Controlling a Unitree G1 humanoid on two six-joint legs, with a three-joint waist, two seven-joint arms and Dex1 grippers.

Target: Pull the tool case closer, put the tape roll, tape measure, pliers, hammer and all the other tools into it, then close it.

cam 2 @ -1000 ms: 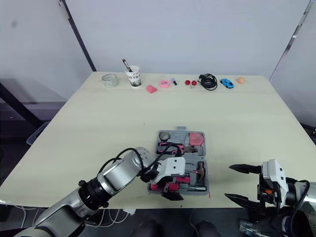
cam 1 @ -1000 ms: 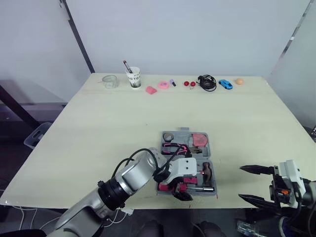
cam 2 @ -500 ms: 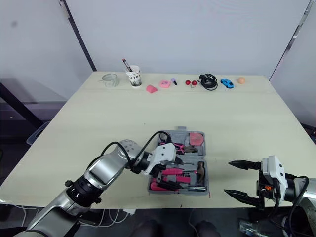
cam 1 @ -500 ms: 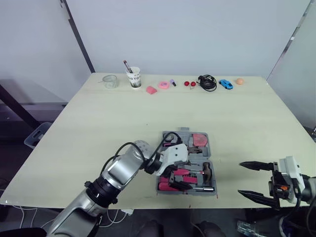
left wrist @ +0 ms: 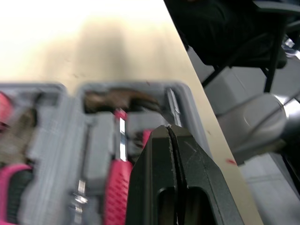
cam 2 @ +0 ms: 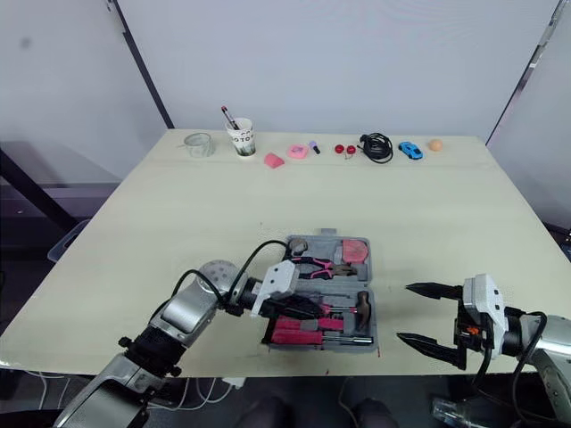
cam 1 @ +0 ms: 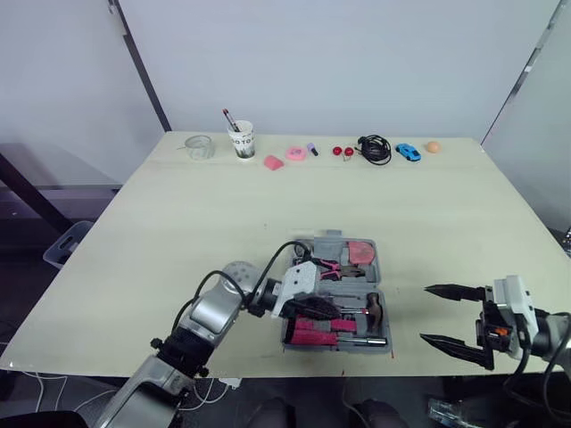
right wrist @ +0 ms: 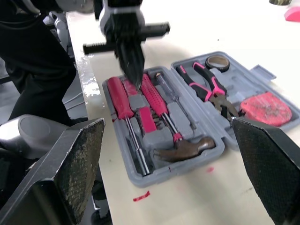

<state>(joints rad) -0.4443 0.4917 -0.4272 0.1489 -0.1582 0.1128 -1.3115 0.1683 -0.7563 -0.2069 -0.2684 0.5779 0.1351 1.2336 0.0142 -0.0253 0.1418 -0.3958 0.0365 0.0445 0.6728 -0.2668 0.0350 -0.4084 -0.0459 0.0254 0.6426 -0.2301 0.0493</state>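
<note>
An open grey tool case (cam 1: 332, 235) lies near the front edge of a pale table (cam 1: 178, 232). It holds a hammer (right wrist: 185, 149), pliers (right wrist: 211, 89), a tape roll (right wrist: 217, 62), a pink tape measure (right wrist: 265, 105) and pink-handled screwdrivers (right wrist: 119, 98). The left gripper (left wrist: 168, 129), fingers pressed together, points at the screwdriver handles. The right gripper (cam 1: 425, 313), fingers spread wide, hangs beside the case.

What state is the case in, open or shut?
Open: the case lies spread flat, hammer and pliers showing inside.
</note>
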